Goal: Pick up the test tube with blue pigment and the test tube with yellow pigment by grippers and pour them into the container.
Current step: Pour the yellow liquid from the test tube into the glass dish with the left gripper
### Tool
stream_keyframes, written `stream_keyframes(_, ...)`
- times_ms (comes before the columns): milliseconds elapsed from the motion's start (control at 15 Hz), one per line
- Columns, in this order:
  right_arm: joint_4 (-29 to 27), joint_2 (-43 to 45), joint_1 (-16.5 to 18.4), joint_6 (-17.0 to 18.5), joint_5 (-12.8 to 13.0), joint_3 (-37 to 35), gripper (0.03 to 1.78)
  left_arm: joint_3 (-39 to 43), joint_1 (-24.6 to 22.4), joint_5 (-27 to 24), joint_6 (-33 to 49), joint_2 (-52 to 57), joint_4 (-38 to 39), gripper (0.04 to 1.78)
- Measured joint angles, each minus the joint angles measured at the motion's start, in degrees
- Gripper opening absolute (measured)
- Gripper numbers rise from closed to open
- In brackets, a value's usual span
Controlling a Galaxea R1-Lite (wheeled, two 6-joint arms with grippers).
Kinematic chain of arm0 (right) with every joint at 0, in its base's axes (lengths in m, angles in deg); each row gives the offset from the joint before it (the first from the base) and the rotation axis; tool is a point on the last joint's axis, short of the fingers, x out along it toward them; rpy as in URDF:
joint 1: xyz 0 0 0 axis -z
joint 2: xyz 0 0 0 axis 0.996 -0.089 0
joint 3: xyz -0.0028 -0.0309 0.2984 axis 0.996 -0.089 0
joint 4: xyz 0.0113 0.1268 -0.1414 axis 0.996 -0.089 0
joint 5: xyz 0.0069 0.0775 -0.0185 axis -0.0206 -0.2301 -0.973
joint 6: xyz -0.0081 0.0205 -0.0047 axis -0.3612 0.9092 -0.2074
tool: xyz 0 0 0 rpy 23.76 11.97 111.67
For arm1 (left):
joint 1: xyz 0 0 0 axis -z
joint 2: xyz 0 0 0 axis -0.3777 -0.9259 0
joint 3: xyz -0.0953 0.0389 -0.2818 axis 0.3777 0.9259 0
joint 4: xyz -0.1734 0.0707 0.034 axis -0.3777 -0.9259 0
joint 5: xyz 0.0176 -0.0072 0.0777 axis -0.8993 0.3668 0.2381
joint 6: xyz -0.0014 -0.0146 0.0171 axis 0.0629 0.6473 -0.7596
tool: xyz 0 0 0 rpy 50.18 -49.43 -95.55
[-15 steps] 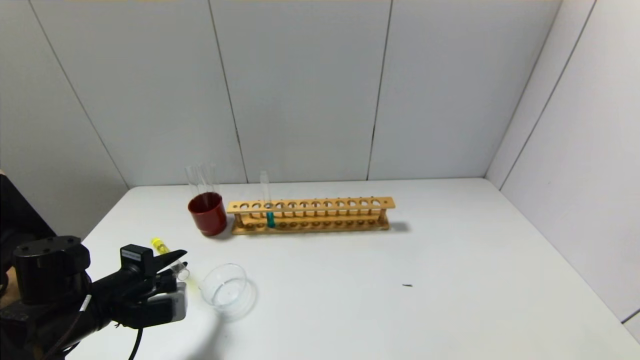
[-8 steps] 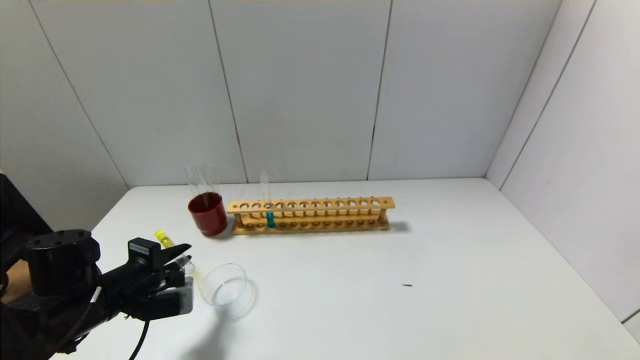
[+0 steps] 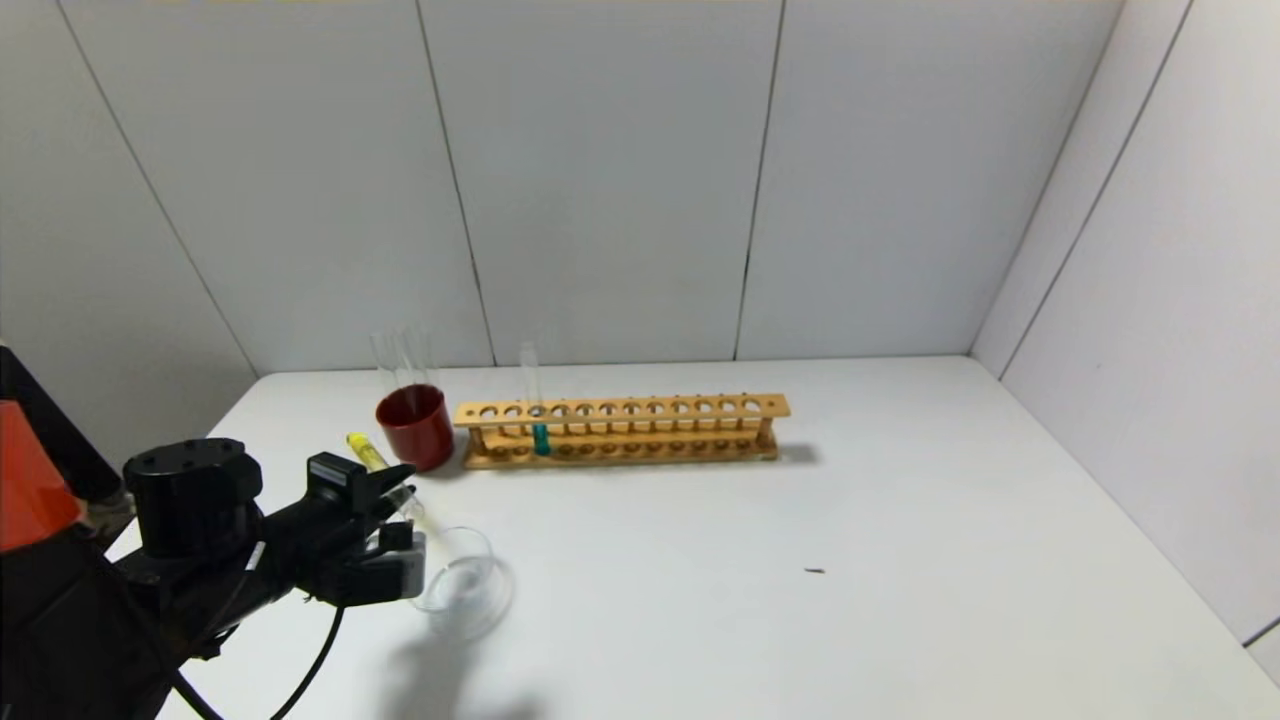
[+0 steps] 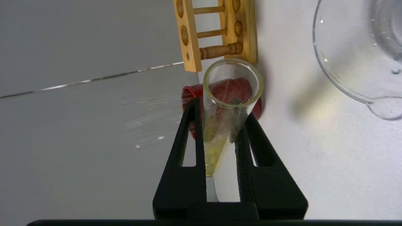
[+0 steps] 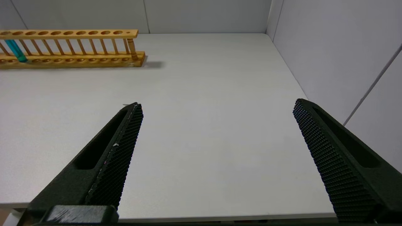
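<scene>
At the left side of the white worktop (image 3: pixel 900 520) the left pincer (image 3: pixel 398 487) is clamped on the test tube with yellow pigment (image 3: pixel 372 460). The tube is tilted, with its yellow bottom end raised toward the back left and its open mouth pointing down toward the container (image 3: pixel 458 582). In the left wrist view the two black fingers (image 4: pixel 188 138) press on both sides of the tube (image 4: pixel 230 91), and yellow liquid sits inside it between them. The container is a low clear glass dish that stands on the worktop just beside the pincer, with its pouring lip (image 4: pixel 384 108) visible.

Behind them stands a dark red cup (image 3: pixel 415 425) with colourless clear tubes (image 3: pixel 402 358) in it. Just beside the cup is a wooden rack (image 3: pixel 620 430), and the test tube with blue pigment (image 3: pixel 536 412) stands upright in one of its holes near the left end.

On the right, the right pincer (image 5: pixel 216 110) hangs above the worktop with its fingers wide apart, holding nothing, well apart from the rack.
</scene>
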Motion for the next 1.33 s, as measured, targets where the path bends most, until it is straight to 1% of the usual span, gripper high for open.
stream_keyframes(133,0.0,0.0,0.0,0.02,0.02,0.0,1.75,-0.02,0.06,0.05,-1.82,-2.67,5.25,0.32)
stream_keyframes(267,0.0,0.0,0.02,0.0,0.0,0.0,1.75,0.22,0.09,0.02,-3.36,-4.27,8.12,0.32)
stream_keyframes(400,0.0,0.0,0.02,0.0,0.02,0.0,1.75,0.33,0.06,-0.06,-4.8,-5.53,8.48,0.32)
stream_keyframes(800,0.0,0.0,0.02,0.0,0.0,0.0,1.75,1.5,0.02,0.05,-5.55,-6.45,8.53,0.32)
stream_keyframes(1200,0.0,0.0,0.02,0.0,0.0,0.0,1.75,0.89,0.13,-0.37,-10.79,-6.79,8.53,0.32)
stream_keyframes(1333,0.0,0.0,0.02,0.02,0.0,0.0,1.75,0.8,0.16,-0.35,-11.19,-6.9,8.53,0.32)
